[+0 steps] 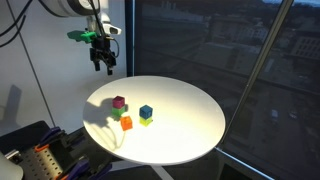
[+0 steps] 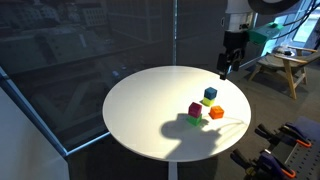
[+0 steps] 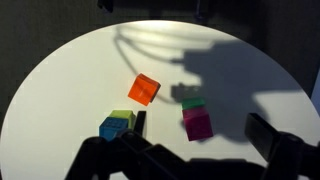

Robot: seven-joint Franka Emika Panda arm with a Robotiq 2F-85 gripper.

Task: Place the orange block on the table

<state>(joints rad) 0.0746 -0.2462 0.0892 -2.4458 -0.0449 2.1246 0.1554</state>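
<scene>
The orange block (image 3: 144,89) lies on the white round table (image 3: 70,90), apart from the other cubes; it shows in both exterior views (image 1: 126,123) (image 2: 216,113). My gripper (image 1: 103,62) (image 2: 225,68) hangs high above the table's edge, well clear of the cubes. In the wrist view its dark fingers (image 3: 190,160) stand wide apart with nothing between them, so it is open and empty. The table (image 1: 190,110) (image 2: 140,110) is far wider than the cubes.
A magenta cube (image 3: 197,124) sits on a green one (image 3: 192,103). A blue cube (image 3: 113,128) sits on a yellow-green one (image 3: 124,117). Dark windows stand behind the table. A wooden armchair (image 2: 285,65) and black equipment (image 1: 40,150) stand nearby.
</scene>
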